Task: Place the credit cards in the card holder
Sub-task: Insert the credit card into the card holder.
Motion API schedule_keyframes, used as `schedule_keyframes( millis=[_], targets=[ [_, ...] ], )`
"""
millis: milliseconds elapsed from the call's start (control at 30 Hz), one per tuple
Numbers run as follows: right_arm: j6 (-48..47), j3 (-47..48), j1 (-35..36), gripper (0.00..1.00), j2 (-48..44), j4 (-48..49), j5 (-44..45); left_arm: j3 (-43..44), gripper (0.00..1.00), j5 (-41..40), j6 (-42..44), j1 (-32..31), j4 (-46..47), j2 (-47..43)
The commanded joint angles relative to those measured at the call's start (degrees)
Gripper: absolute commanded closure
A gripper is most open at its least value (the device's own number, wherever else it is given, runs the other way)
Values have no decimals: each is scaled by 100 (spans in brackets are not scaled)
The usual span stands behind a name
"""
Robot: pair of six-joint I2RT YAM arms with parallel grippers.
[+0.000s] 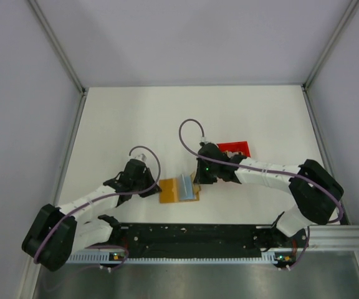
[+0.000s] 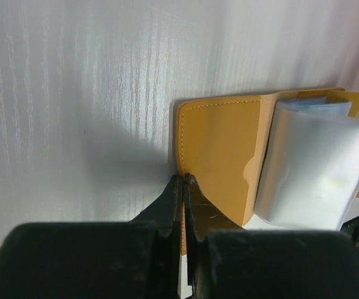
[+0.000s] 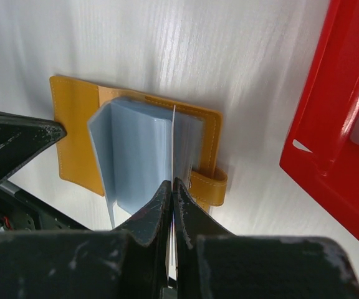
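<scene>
The orange card holder (image 1: 169, 192) lies open on the white table between the two arms, with its clear bluish sleeves (image 3: 136, 149) fanned upward. My left gripper (image 2: 184, 177) is shut on the outer edge of the holder's left cover (image 2: 217, 143). My right gripper (image 3: 171, 182) is shut on a thin golden-tan credit card (image 3: 174, 137). In the right wrist view I see the card edge-on, standing upright among the sleeves above the holder's right half (image 3: 212, 134). The strap tab (image 3: 207, 187) sticks out just right of the right fingers. In the top view the right gripper (image 1: 196, 184) partly hides the card.
A red raised-rim tray (image 1: 234, 148) sits just behind and to the right of the holder, close to the right wrist, and shows large in the right wrist view (image 3: 335, 112). The black base rail (image 1: 192, 233) runs along the near edge of the table.
</scene>
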Motion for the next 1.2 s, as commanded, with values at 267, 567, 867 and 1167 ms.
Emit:
schedule_keyframes(
  millis=[267, 567, 867, 1167],
  targets=[
    [-67, 508, 144, 100, 153, 653, -872, -81, 100, 10, -72, -21, 335, 78],
    [22, 517, 144, 100, 601, 1075, -1592, -116, 100, 19, -81, -21, 458, 122],
    [-119, 465, 153, 100, 163, 821, -909, -124, 100, -8, -72, -21, 405, 114],
    [-295, 315, 74, 100, -313, 125, -54, -107, 100, 18, -46, -21, 397, 78]
  ],
)
